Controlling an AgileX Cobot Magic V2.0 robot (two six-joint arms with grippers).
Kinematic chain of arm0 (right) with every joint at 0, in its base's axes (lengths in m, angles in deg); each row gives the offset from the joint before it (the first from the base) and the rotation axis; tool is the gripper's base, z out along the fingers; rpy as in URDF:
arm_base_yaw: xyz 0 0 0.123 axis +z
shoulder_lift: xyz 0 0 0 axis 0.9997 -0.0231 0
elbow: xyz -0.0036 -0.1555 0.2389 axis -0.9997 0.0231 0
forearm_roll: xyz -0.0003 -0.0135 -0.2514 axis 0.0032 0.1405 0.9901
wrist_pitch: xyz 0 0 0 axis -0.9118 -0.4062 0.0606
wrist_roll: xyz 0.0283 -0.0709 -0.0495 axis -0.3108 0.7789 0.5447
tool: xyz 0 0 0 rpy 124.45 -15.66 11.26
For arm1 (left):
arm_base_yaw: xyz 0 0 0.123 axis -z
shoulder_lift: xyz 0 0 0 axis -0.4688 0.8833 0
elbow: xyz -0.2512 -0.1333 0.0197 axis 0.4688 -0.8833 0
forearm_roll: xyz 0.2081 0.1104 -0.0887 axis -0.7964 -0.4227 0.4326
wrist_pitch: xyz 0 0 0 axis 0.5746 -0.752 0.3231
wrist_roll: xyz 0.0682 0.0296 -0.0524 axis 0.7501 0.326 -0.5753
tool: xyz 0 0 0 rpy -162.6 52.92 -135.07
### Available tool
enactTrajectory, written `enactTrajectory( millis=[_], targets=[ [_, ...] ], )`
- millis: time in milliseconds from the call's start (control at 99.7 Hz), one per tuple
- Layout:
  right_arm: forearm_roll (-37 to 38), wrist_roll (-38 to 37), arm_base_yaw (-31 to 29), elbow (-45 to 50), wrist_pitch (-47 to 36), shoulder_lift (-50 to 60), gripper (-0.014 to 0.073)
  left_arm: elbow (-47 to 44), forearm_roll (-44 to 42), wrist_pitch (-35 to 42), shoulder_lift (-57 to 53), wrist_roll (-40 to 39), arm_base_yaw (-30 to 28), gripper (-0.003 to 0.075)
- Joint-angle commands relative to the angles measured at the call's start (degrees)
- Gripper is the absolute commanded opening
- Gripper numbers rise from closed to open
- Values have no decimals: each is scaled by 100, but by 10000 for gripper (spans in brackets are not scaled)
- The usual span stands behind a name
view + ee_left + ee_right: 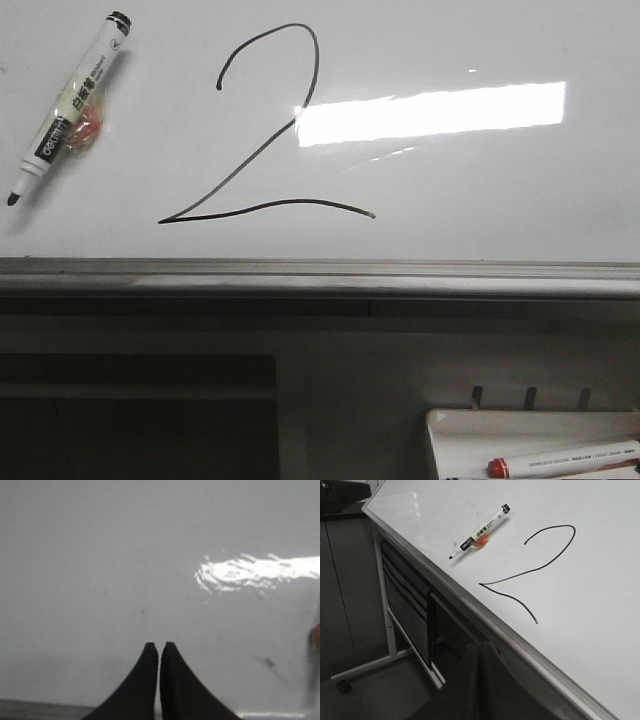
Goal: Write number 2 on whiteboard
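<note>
A large black number 2 (262, 140) is drawn on the glossy whiteboard (500, 200); it also shows in the right wrist view (540, 570). A white marker with a black cap end (68, 105) lies on the board to the left of the figure, uncapped tip toward the front; it also shows in the right wrist view (480, 531). My left gripper (159, 647) is shut and empty over bare whiteboard (100, 555). My right gripper (481, 647) is shut and empty, off the board beside its grey edge rail (485, 625). Neither gripper shows in the front view.
The grey edge rail (320, 275) runs along the board's front. A small white tray (470, 435) with a red-capped marker (565, 462) hangs below at the right. The board's stand and a wheel (342, 686) show in the right wrist view.
</note>
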Motion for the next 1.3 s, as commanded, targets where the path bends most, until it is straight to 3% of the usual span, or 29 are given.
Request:
enactTrajectory(
  millis=[0, 80, 130, 291, 1295],
  targets=[
    [-113, 10, -36, -138, -343, -53, -63, -183, -100, 528, -139, -63, -28, -20],
    [-113, 10, -36, -138, -343, -53, -63, -543, -100, 609, -139, -359, -28, -20],
    [-113, 10, -36, -138, -343, -53, -63, -495, -117, -51, -139, -458, -28, -20],
    [-113, 10, -36, -138, -343, -53, -63, -521, -323, -778, -149, -471, -28, -20],
    [-113, 10, -36, -138, -343, -53, -63, -521, -336, -762, -149, -471, -28, -20]
  ],
)
